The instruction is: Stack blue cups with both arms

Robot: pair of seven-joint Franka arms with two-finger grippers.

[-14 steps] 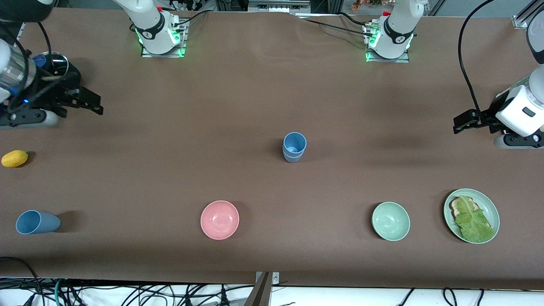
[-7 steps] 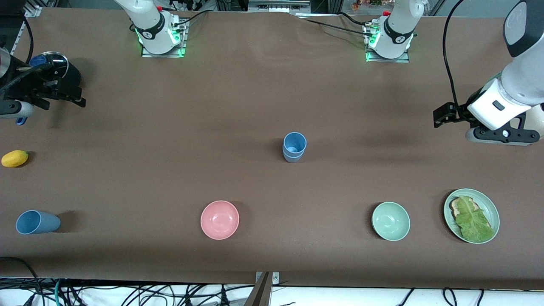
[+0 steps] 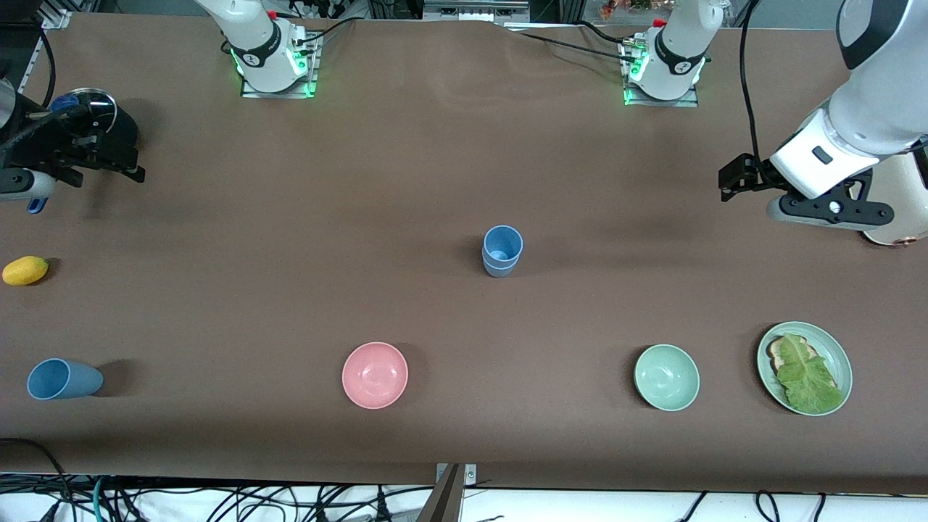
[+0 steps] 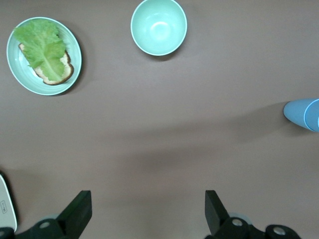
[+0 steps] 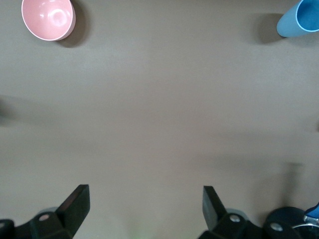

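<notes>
Blue cups: two sit stacked (image 3: pixel 502 251) upright mid-desk, a third blue cup (image 3: pixel 62 379) stands upright near the right arm's end. Only the front view shows the yellow fruit (image 3: pixel 25 270). Left gripper (image 4: pixel 144 214) and right gripper (image 5: pixel 142 206) hang over bare desk (image 3: pixel 290 232), fingers spread wide, empty, tips in view.

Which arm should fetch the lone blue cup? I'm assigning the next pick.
The right: its open claw is at the same table end as the lone blue cup; the left claw is at the other end.
</notes>
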